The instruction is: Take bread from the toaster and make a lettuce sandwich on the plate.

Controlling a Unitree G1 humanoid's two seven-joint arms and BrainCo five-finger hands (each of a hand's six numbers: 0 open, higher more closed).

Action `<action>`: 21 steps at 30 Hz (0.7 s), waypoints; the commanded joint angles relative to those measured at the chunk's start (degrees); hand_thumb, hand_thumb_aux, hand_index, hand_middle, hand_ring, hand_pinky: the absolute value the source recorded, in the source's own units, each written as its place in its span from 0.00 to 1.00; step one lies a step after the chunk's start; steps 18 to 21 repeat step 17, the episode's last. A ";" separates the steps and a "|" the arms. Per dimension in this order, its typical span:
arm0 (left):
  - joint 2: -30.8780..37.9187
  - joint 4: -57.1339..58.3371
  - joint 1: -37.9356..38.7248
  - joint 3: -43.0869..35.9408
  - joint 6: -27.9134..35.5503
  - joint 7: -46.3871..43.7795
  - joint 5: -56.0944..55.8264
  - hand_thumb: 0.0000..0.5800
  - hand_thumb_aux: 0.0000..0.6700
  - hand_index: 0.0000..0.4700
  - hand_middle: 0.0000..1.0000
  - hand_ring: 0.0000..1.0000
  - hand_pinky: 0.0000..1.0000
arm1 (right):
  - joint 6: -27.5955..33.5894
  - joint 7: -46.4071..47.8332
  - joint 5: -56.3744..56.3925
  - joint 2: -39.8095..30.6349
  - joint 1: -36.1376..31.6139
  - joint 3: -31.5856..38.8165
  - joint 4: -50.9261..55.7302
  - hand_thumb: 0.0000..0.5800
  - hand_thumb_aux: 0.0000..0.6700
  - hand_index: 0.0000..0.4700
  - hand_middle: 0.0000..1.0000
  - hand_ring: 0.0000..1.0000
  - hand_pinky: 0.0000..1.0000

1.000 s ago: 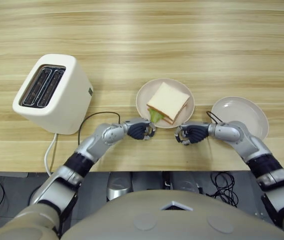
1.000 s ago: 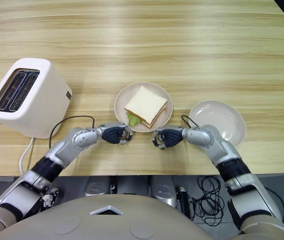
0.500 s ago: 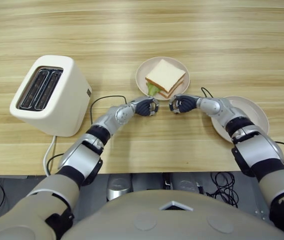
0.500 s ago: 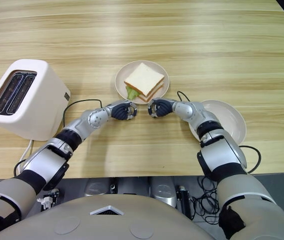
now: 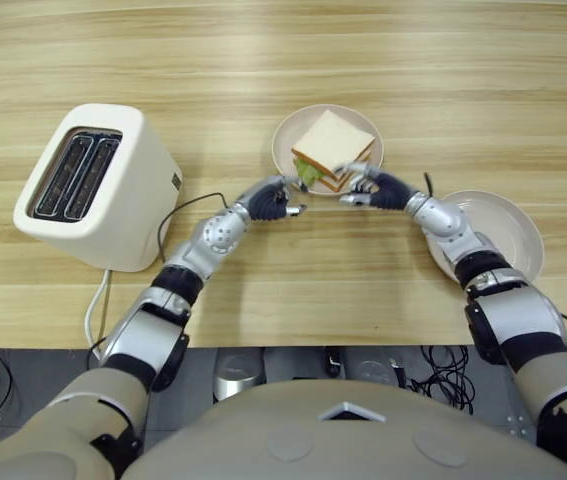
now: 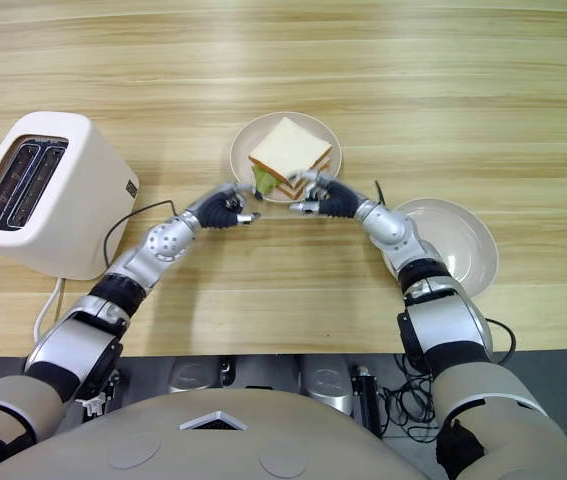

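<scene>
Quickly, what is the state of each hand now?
Left hand: at the plate rim, starting to open.
Right hand: also at the rim, opening.

lettuce (image 5: 308, 172) mostly hidden under top bread (image 5: 333, 140); plate (image 5: 283, 150) near rim partly behind left hand (image 5: 268, 200) & right hand (image 5: 375, 188); contact unclear.

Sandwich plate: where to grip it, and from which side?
Probably the bare rim of the plate: left hand on its left edge, right hand on its right, from the near side. Sandwich fills the middle; lettuce overhangs near-left.
</scene>
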 commanded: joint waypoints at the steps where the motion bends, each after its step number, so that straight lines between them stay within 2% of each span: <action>1: -0.84 -11.38 5.31 5.38 2.21 2.29 -5.10 0.00 0.00 0.00 0.00 0.00 0.00 | -1.28 3.60 13.75 2.81 6.02 -6.28 -12.09 0.00 0.00 0.00 0.00 0.00 0.00; 5: -3.38 -20.88 9.84 8.88 4.16 4.32 -8.27 0.00 0.00 0.00 0.00 0.00 0.00 | 1.84 3.62 19.23 6.84 12.43 -7.91 -23.07 0.00 0.00 0.00 0.00 0.00 0.00; 9: -5.75 -25.56 12.66 11.06 4.43 5.04 -10.56 0.00 0.00 0.00 0.00 0.00 0.00 | 3.63 1.68 21.45 10.68 15.98 -9.37 -29.67 0.00 0.00 0.00 0.00 0.00 0.00; 15: -8.30 -26.23 14.52 13.11 3.79 3.48 -15.92 0.00 0.00 0.00 0.00 0.00 0.00 | 5.83 0.75 25.46 15.08 17.82 -12.16 -31.72 0.00 0.00 0.00 0.00 0.00 0.00; 21: -8.97 -26.25 14.93 13.99 4.49 2.47 -18.69 0.00 0.00 0.00 0.00 0.00 0.00 | 5.99 1.48 26.41 15.41 17.84 -12.93 -32.10 0.00 0.00 0.00 0.00 0.00 0.00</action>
